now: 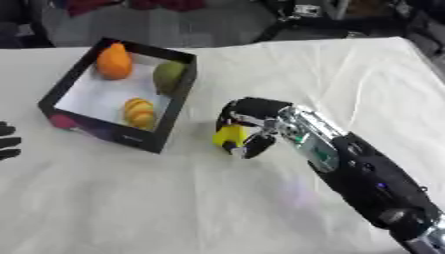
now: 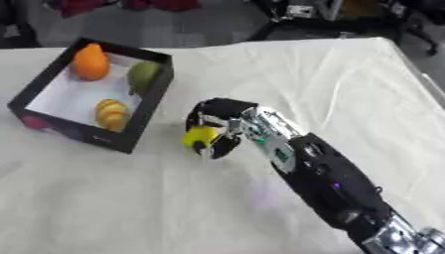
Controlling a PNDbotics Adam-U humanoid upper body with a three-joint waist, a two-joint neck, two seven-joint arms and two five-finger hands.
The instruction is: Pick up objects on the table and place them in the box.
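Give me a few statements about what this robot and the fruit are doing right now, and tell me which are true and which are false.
1. The right hand has its fingers curled round a yellow object. True.
2. The black box holds nothing. False: an orange fruit, a green fruit and a yellow-orange striped fruit lie in it.
3. The yellow object is already inside the box. False: it is in the hand, outside the box, to its right, over the white cloth.
4. The left hand shows only at the left edge, away from the box. True.
5. The orange fruit lies in the box's near corner. False: it lies in the far corner.
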